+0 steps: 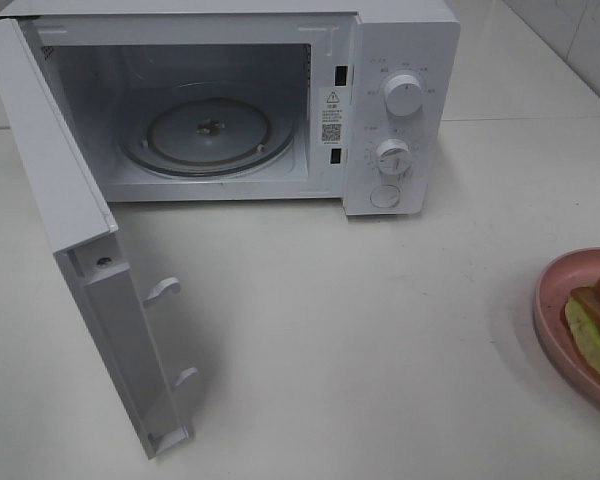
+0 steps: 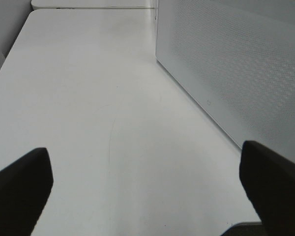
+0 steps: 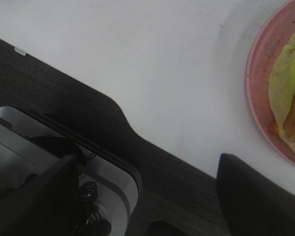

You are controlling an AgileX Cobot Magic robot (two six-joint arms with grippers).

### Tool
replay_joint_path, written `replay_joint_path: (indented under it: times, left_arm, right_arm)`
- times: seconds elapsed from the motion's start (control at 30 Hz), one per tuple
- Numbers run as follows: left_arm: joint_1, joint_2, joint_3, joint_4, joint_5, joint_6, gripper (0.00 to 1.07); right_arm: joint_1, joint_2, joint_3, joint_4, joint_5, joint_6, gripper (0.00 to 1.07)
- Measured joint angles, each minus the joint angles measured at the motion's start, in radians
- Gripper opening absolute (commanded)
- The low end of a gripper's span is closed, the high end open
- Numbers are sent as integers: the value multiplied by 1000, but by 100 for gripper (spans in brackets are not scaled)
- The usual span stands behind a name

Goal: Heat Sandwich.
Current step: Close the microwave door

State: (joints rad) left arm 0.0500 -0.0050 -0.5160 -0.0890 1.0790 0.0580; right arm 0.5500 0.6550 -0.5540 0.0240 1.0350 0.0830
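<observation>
The sandwich [image 1: 598,318] lies on a round pink plate [image 1: 548,300] at the table's right edge, cut off by the frame. Its pale green and brown layers show in the right wrist view, sandwich [image 3: 286,86] on plate [image 3: 258,98]. My right gripper [image 3: 147,196] hangs open over the table's near edge, short of the plate, with nothing between its fingers. My left gripper [image 2: 146,191] is open wide over bare table, beside a white dotted panel [image 2: 236,64] of the microwave. Neither gripper shows in the exterior high view.
The white microwave [image 1: 400,60] stands at the back with its door [image 1: 70,230] swung open toward the front left. Its glass turntable [image 1: 210,135] carries nothing. Dark floor and a grey robot base [image 3: 49,162] lie below the table edge.
</observation>
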Motion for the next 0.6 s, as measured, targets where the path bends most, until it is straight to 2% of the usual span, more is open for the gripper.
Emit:
replay_joint_path:
  times: [0.43,0.6]
  left_arm:
    - [0,0,0,0,0,0,98]
    - [0,0,0,0,0,0,98]
  right_arm:
    - [-8,-266,3,-15,44,0,75]
    - [-97,-363,15,-24,37,1,75]
